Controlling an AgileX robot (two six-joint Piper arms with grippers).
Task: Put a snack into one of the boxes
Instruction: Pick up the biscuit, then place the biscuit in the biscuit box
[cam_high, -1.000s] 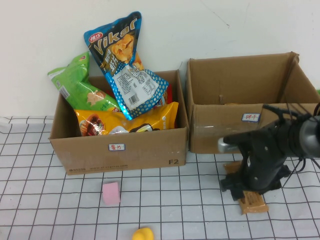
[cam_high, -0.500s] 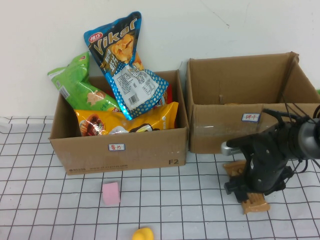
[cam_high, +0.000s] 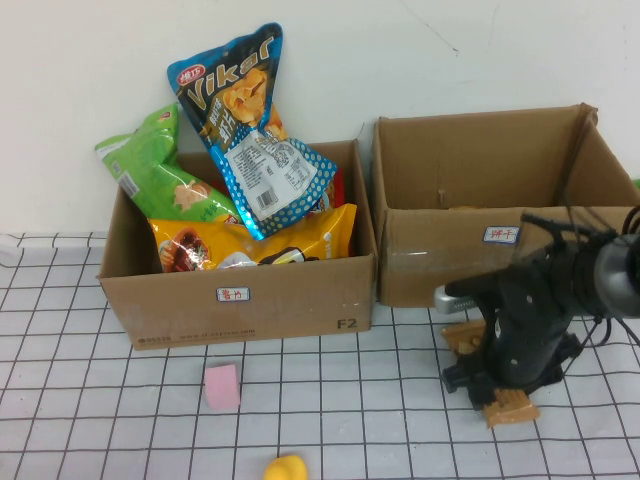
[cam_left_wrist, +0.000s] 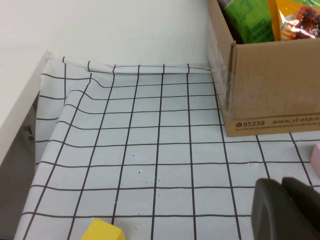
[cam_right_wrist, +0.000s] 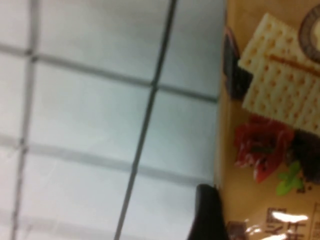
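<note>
The flat orange cracker snack packet (cam_high: 507, 408) lies diagonally right beneath the right gripper (cam_high: 497, 385); finger spread can't be told. The left gripper (cam_left_wrist: 287, 210) is parked far off, fingers probably together.

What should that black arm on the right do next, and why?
Probably close the right gripper on the cracker packet lying flat on the checked cloth. It is down over the packet, one finger at its edge, and the right-hand box is behind. The left gripper sits far off.
</note>
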